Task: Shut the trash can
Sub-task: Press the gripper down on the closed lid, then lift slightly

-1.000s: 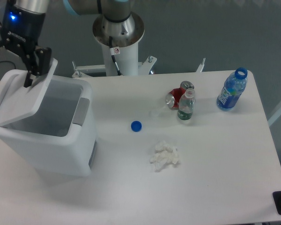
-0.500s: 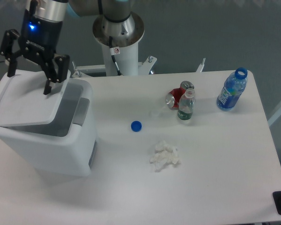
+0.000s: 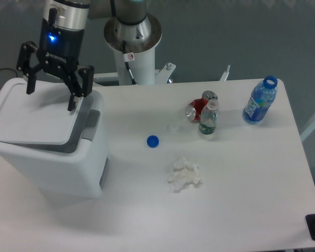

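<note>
The large white boxy plastic trash can (image 3: 52, 152) has its flat lid (image 3: 34, 115) dropped nearly flat since a second ago; the tool (image 3: 50, 97), wide open and empty, presses on it with a fingertip, closure almost complete.

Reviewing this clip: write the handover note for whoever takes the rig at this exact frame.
Gripper: open, fingers spread, holding nothing, a fingertip pushing down on the rear right part of the lid.
Trash can: at the left end of the table. The lid is lowered almost flat over the opening, but a dark gap shows along its right edge by the grey latch, so it does not look seated.
Done: lid brought down most of the way.
Left: probably press the lid down near the latch side until it sits flush, then lift the arm away.
Bottles, can, blue cap and crumpled tissue lie to the right, away from the bin.
</note>
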